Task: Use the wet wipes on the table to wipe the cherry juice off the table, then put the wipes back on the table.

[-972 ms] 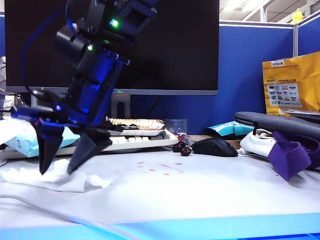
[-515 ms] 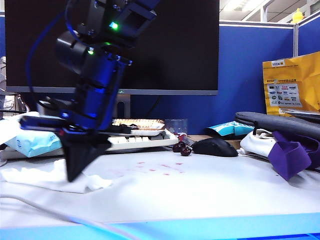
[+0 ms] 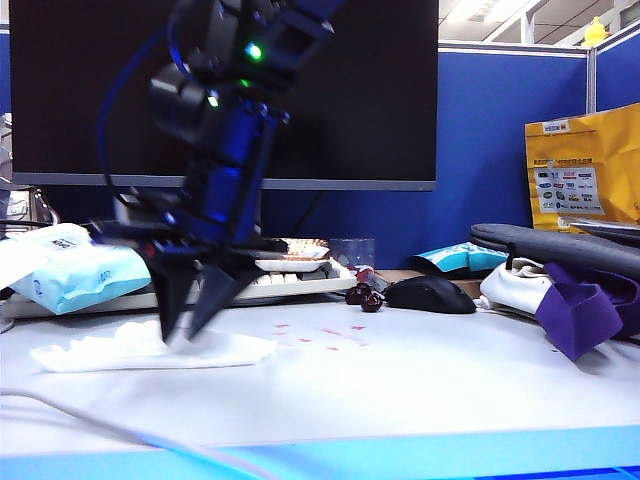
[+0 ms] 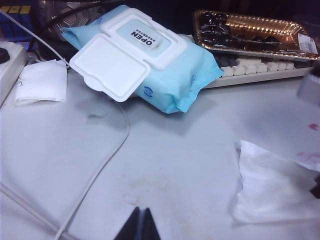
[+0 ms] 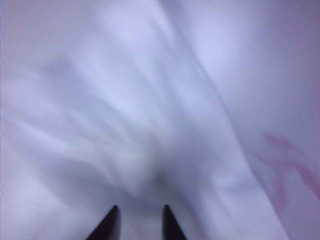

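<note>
Reaching steeply down, the right gripper (image 3: 190,325) touches the wipe (image 3: 150,350) on the worktop (image 3: 420,385), left of the juice (image 3: 330,338). The left gripper (image 4: 140,227) hovers low, clenched. A packet (image 4: 150,60) lies behind, flap up.

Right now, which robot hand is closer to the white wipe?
The right. The right gripper presses on the wet wipes; the left gripper hangs beside them, apart.
</note>
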`<state>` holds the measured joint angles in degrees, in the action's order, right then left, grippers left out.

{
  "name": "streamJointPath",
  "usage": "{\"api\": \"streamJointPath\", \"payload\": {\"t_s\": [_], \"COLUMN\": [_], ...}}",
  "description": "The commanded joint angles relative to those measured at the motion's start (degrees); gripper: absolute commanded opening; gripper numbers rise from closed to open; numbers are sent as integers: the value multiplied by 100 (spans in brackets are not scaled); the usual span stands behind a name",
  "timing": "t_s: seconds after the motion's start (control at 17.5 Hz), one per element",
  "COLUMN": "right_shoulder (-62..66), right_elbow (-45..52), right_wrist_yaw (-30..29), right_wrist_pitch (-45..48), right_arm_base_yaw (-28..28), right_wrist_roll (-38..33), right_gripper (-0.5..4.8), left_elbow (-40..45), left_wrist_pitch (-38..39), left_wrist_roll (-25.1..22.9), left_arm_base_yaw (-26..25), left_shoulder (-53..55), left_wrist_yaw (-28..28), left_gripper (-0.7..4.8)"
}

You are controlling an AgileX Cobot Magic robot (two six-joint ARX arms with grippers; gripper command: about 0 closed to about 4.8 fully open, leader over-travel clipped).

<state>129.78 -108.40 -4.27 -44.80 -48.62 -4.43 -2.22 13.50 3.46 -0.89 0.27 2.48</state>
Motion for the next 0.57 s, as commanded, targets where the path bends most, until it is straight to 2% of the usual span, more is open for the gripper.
{"api": "streamJointPath", "payload": {"t_s": [0.06, 0.11, 0.57], "right_shoulder": [-39, -37, 420], "right_elbow": [-251, -262, -262], "right_wrist_yaw": [-81, -74, -13], "right_wrist_pitch": [122, 212, 2], "right_arm_base_yaw": [-39, -39, 15], "right_wrist_roll": [13, 13, -2], "right_gripper": [198, 212, 212], "left_elbow": [33, 33, 33], "left_wrist_pitch": [61, 61, 61], "left_wrist_roll": [0, 0, 0], "left_arm_base_yaw": [-2, -2, -2], "left_shoulder": [-17, -17, -17], "left_wrist_yaw": [15, 15, 15], "left_gripper": [-4, -4, -4]}}
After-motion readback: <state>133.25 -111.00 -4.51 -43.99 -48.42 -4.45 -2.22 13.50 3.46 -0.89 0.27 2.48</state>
